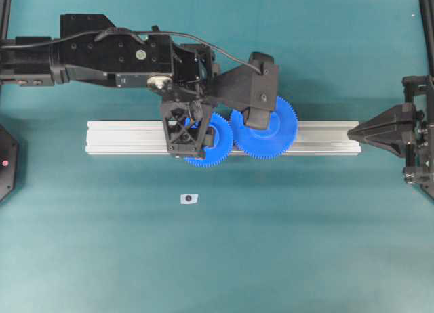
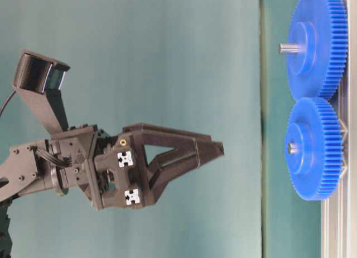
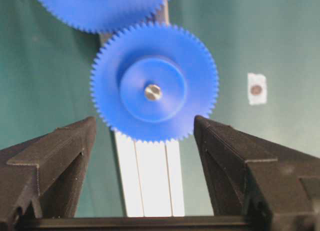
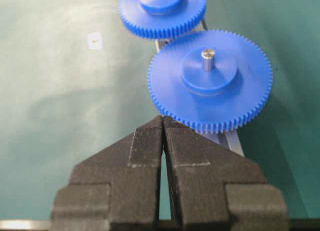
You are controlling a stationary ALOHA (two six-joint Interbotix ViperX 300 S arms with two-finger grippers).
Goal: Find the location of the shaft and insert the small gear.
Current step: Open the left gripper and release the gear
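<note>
The small gear (image 3: 154, 83) lies flat on the rail, its teeth meeting those of the larger gear. The silvery tip of the shaft (image 3: 153, 92) shows in the middle of its hub. My left gripper (image 3: 144, 120) is open and holds nothing. Seen from table level, the left gripper (image 2: 220, 149) points at the small gear (image 2: 312, 149) with a clear gap between them. From overhead, the left gripper (image 1: 188, 140) covers part of the small gear (image 1: 213, 147). My right gripper (image 4: 163, 118) is shut on nothing, and in the overhead view the right gripper (image 1: 354, 132) sits at the rail's right end.
The larger blue gear (image 1: 268, 133) with a grey pin (image 4: 208, 58) in its hub sits on the ribbed aluminium rail (image 1: 122, 137). A small white sticker with a dark dot (image 1: 189, 198) lies on the green mat in front of the rail.
</note>
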